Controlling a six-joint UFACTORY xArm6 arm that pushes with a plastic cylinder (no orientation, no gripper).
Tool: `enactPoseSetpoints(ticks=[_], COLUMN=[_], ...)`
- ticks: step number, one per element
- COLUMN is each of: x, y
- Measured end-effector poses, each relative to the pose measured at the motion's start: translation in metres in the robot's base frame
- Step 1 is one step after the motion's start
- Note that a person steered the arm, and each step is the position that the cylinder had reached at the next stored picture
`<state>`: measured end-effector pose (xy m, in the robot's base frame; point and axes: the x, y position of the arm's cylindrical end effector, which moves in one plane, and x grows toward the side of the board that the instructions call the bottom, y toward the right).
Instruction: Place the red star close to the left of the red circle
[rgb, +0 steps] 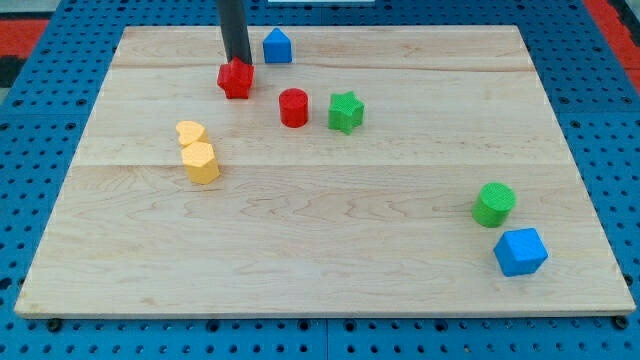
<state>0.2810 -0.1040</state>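
Note:
The red star (236, 80) lies near the view's top, left of centre. The red circle (293, 107) stands to its right and a little lower, with a gap between them. My tip (239, 62) is at the star's top edge, touching or nearly touching it, with the dark rod rising out of the view's top. A green star (346, 111) sits close to the right of the red circle.
A blue house-shaped block (277, 46) lies right of the rod at the view's top. A yellow heart (190, 133) and a yellow hexagon (202, 162) touch at the left. A green circle (494, 204) and a blue cube (520, 251) sit at the lower right. The wooden board (330, 250) ends on all sides.

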Motion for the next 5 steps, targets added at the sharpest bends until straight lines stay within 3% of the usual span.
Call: enactPoseSetpoints(ticks=[3, 5], x=[0.044, 0.012], y=[0.012, -0.035])
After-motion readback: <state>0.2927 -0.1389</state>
